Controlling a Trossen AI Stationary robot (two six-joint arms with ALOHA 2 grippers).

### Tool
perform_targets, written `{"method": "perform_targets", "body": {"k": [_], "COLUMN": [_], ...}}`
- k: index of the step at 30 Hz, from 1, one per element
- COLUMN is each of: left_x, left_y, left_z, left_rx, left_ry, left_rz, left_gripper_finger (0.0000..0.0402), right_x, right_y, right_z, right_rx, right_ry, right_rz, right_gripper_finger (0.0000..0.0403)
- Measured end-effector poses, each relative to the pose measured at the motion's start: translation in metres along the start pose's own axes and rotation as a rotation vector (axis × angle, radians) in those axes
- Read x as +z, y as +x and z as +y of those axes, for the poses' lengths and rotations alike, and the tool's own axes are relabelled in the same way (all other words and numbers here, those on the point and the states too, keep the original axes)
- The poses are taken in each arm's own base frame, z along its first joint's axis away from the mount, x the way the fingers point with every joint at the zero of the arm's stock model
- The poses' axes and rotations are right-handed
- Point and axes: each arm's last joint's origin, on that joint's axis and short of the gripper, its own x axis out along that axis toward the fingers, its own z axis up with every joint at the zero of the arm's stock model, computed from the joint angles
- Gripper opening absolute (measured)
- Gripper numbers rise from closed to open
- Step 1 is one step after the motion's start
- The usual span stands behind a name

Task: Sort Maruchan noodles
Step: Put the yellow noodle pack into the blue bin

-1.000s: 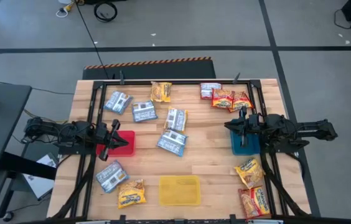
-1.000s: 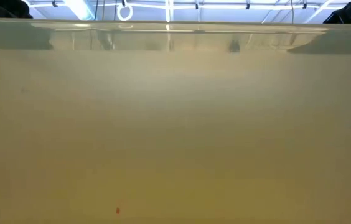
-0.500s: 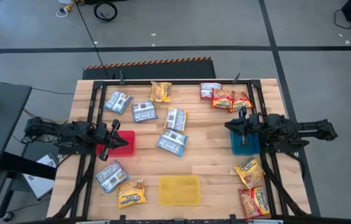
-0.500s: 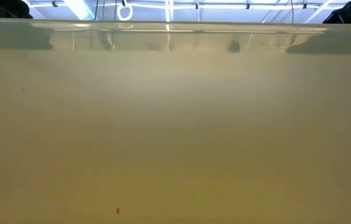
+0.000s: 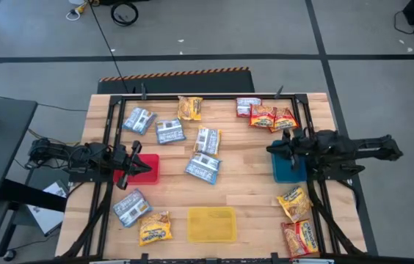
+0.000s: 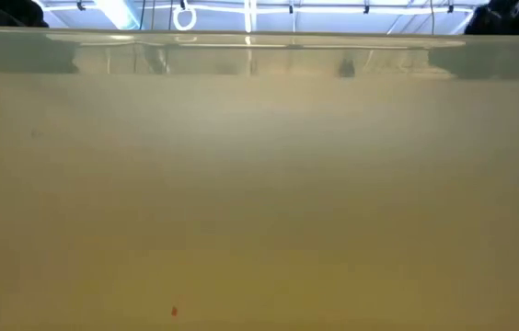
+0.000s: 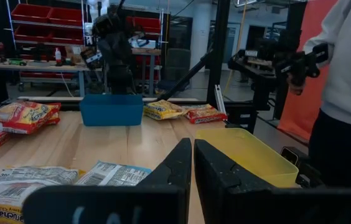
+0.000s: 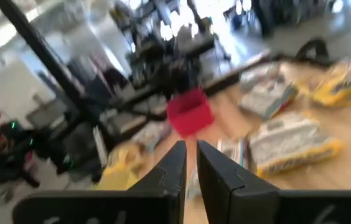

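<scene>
Maruchan noodle packets lie flat across the wooden table: blue-and-white ones (image 5: 202,167) mid-table and at the near left (image 5: 131,207), yellow-orange ones (image 5: 189,108), and red ones at the far right (image 5: 273,116) and near right (image 5: 300,238). My left gripper (image 5: 148,168) hangs shut and level over the red tray (image 5: 151,174), pointing toward the table's right. My right gripper (image 5: 269,149) is shut and level above the blue tray (image 5: 289,170), pointing left. In the wrist views the left gripper (image 7: 192,142) and the right gripper (image 8: 190,146) hold nothing.
A yellow tray (image 5: 211,224) sits at the near edge, and its wall (image 6: 259,184) fills the low view. Black frame rails (image 5: 111,125) run along the table's sides. A person (image 7: 350,93) stands beyond the table's near side.
My right gripper has risen a little above the blue tray and rolled about the line it points along. The packets and trays have stayed where they were.
</scene>
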Motion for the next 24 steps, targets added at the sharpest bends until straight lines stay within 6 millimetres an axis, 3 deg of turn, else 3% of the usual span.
{"method": "perform_targets", "body": {"k": [5, 10, 17, 24], "left_x": [0.0, 0.0, 0.0, 0.0], "left_y": [0.0, 0.0, 0.0, 0.0], "left_z": [0.0, 0.0, 0.0, 0.0], "left_rx": [0.0, 0.0, 0.0, 0.0], "left_ry": [0.0, 0.0, -0.001, 0.0], "left_rz": [0.0, 0.0, 0.0, 0.0], "left_gripper_finger": [0.0025, 0.0025, 0.0025, 0.0025], "right_x": [0.032, 0.047, 0.04, 0.011], "right_y": [0.007, 0.031, 0.074, 0.097], "right_z": [0.027, 0.056, 0.1, 0.146], "right_rx": [-0.081, -0.148, -0.28, -0.352], "right_ry": [0.015, -0.03, -0.065, -0.086], "right_rz": [0.266, 0.578, 0.942, 1.286], "right_gripper_finger": [0.0015, 0.0008, 0.0005, 0.0004]}}
